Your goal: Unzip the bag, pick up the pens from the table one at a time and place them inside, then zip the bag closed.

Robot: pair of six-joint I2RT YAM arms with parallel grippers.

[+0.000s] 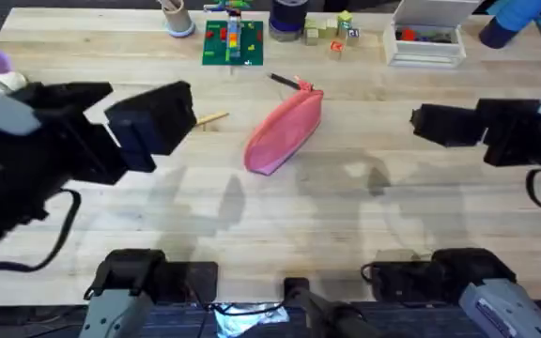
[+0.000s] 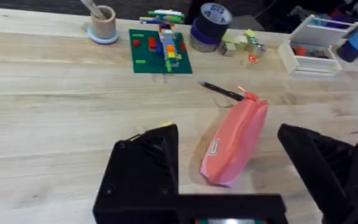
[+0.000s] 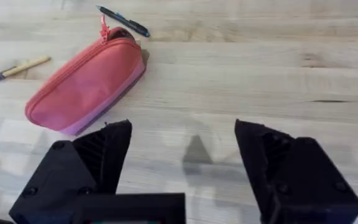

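Pale planks of the table [image 1: 364,216] lie under my two grippers, both spread wide and empty. My left gripper [image 2: 229,168] hovers near the bag [image 1: 285,131], my right gripper [image 3: 182,162] is farther off. The bag looks zipped; black pen [image 1: 285,82] at its far end, yellow pen [image 1: 209,119] beside it. Unzipping comes first, I judge: pinch the zip tab, steady the bag.

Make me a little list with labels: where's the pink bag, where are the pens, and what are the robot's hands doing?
bag: pink pouch lying on the table, zip looks closed
black pen: on the table at the pouch's far end, by the zip pull
tan pen: on the table to the pouch's left
left gripper: jaws open, holding nothing
right gripper: jaws open, holding nothing
pens in bag: none seen
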